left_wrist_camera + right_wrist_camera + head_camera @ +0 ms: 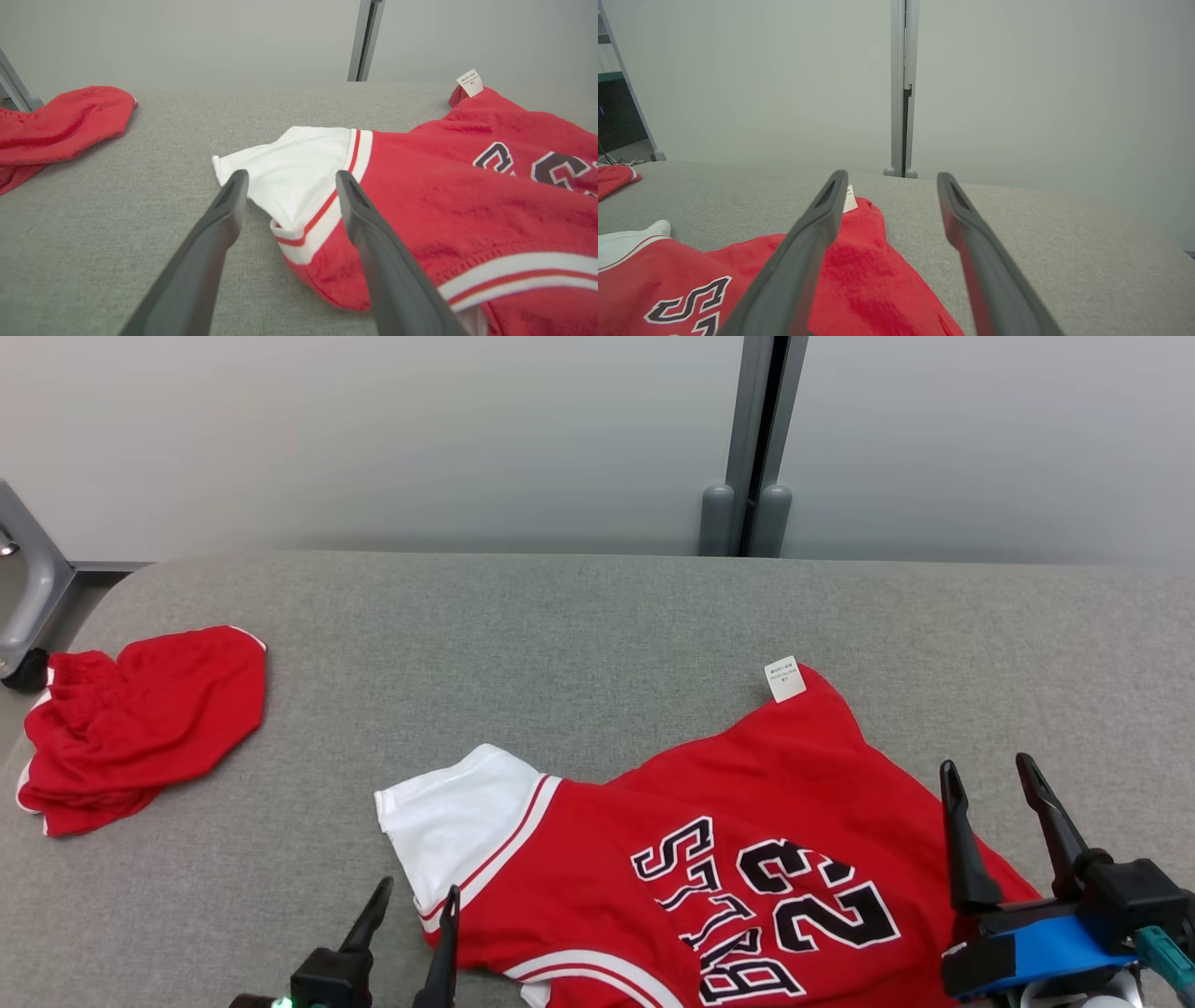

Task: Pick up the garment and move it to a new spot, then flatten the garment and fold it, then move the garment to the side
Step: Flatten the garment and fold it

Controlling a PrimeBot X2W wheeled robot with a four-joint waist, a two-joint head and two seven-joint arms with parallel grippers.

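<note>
The garment (709, 840) is a red jersey with a white sleeve (457, 817), black "23" lettering and a white tag (784, 679); it lies spread on the grey table near the front right. My left gripper (418, 892) is open at the bottom edge, its fingers straddling the white sleeve's (294, 172) lower hem without closing on it. Over the jersey's (859, 280) right edge my right gripper (990, 767) is open and empty, raised above the cloth. In the left wrist view the jersey (467, 196) stretches off to the right.
Red shorts (131, 723) lie crumpled at the table's left edge, also the shorts (56, 123) in the left wrist view. A grey padded table (597, 625) runs back to a pale wall with a grey post (756, 448). A metal frame leg (28, 579) stands far left.
</note>
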